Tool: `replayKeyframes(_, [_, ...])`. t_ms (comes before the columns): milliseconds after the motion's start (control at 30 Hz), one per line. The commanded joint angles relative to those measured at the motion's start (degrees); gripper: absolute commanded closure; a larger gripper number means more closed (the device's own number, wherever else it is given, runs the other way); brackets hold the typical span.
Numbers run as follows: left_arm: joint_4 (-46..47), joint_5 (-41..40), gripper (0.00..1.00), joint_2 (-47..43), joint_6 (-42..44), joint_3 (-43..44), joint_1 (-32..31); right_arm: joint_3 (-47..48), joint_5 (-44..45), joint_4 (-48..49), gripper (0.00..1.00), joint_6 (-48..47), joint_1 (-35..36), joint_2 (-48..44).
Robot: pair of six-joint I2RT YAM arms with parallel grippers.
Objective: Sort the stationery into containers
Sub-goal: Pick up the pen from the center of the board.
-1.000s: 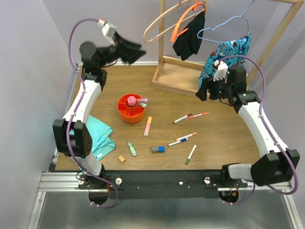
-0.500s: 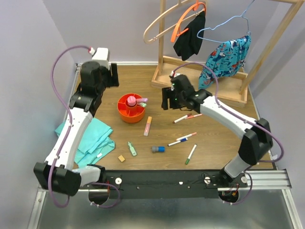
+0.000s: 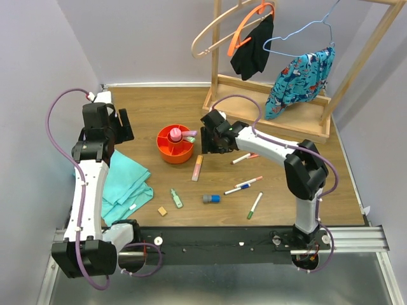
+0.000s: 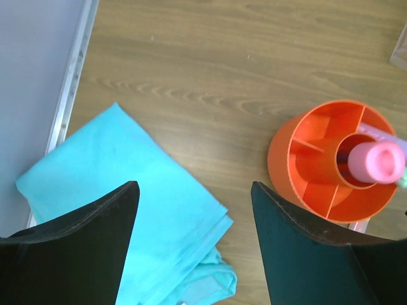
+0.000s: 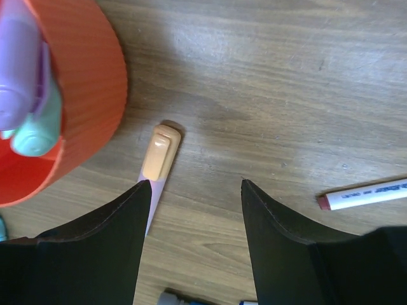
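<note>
The orange organiser [image 3: 166, 151] stands left of the table's middle, with a pink tube [image 3: 175, 134] in its central cup and highlighters [image 3: 189, 135] in its ring. On the table lie an orange-capped highlighter [image 3: 198, 168], several thin markers [image 3: 243, 157], a green highlighter [image 3: 176, 198], a blue-grey piece [image 3: 211, 199] and a tan cube [image 3: 163, 211]. My left gripper [image 3: 121, 125] is open and empty above bare wood between cloth and organiser [image 4: 280, 152]. My right gripper [image 3: 212, 141] is open and empty just right of the organiser [image 5: 89, 89], above the orange-capped highlighter [image 5: 160, 152].
A teal folded cloth [image 3: 124, 184] lies at the left edge, also in the left wrist view [image 4: 121, 190]. A wooden clothes rack base [image 3: 267, 105] with hangers and garments stands at the back right. A red-capped marker [image 5: 365, 194] lies right of my right gripper [image 5: 194, 182].
Both arms came down from raised poses. My left gripper moved left and nearer, over the table's left side. My right gripper swept left across the table to beside the organiser.
</note>
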Motion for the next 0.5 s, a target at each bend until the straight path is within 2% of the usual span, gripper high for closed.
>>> replayKeyframes(0, [-4.0,2.3,0.20,-1.5,-0.4,-2.5,2.1,2.4,0.7,0.2,0.34,1.6,2.3,3.6])
replayKeyframes(300, [-4.2,2.4,0.19,-0.8,-0.5,-4.5,3.7,8.3,3.8,-0.7,0.34,3.2,4.1,10.2])
replayKeyframes(467, [-4.7,4.4,0.19,-0.4,-0.7,-4.2,3.9,8.5,4.7,-1.6,0.36,4.7,4.8,11.9])
